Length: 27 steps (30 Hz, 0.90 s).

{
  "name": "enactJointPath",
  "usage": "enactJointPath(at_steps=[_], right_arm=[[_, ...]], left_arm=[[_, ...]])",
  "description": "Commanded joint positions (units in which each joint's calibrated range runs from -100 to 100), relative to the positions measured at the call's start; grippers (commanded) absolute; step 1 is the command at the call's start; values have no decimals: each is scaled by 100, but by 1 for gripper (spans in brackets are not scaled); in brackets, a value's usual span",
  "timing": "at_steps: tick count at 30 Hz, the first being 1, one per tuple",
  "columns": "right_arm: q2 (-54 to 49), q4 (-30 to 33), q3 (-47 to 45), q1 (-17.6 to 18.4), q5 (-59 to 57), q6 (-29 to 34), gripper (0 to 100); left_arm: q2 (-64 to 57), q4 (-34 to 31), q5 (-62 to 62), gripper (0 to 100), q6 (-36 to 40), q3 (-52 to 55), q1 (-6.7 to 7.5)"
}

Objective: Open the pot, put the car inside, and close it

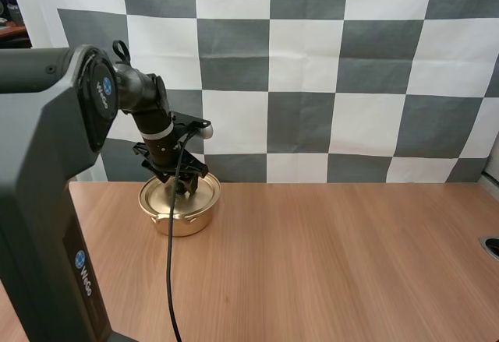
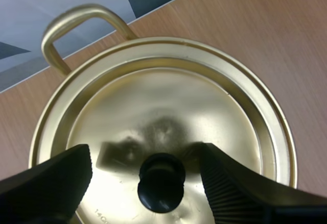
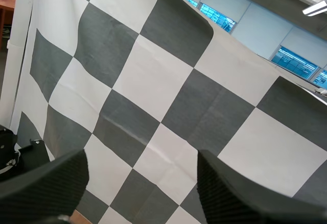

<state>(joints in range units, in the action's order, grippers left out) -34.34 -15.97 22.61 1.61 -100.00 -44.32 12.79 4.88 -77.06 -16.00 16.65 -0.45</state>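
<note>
Wood-grain bench (image 1: pixel 327 256) is carrying one gold pot (image 1: pixel 184 219), sitting directly beneath the left fingers (image 2: pixel 56 180). One gold lid (image 2: pixel 168 96) is lying closed on the pot, just under those fingers. One loop handle (image 2: pixel 76 25) is sticking up from the pot's rim, beyond the fingertips. One black knob (image 2: pixel 161 180) is standing at the lid's centre, between the two left fingers, which are standing apart on either side without pinching it. The two right fingers (image 3: pixel 46 183) are spreading wide, gripping nothing.
</note>
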Motion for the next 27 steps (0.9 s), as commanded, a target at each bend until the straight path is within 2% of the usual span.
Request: enactJointPath(at_steps=[1, 13, 27], right_arm=[[-1, -4, 0, 0, 0, -2, 100], [-1, -4, 0, 0, 0, -2, 100], [10, -26, 0, 0, 0, -2, 100]], left_arm=[[-13, -2, 243, 100, -13, 4, -3], [-453, -91, 225, 100, -13, 4, -3], [-2174, -128, -19, 100, -13, -216, -3]])
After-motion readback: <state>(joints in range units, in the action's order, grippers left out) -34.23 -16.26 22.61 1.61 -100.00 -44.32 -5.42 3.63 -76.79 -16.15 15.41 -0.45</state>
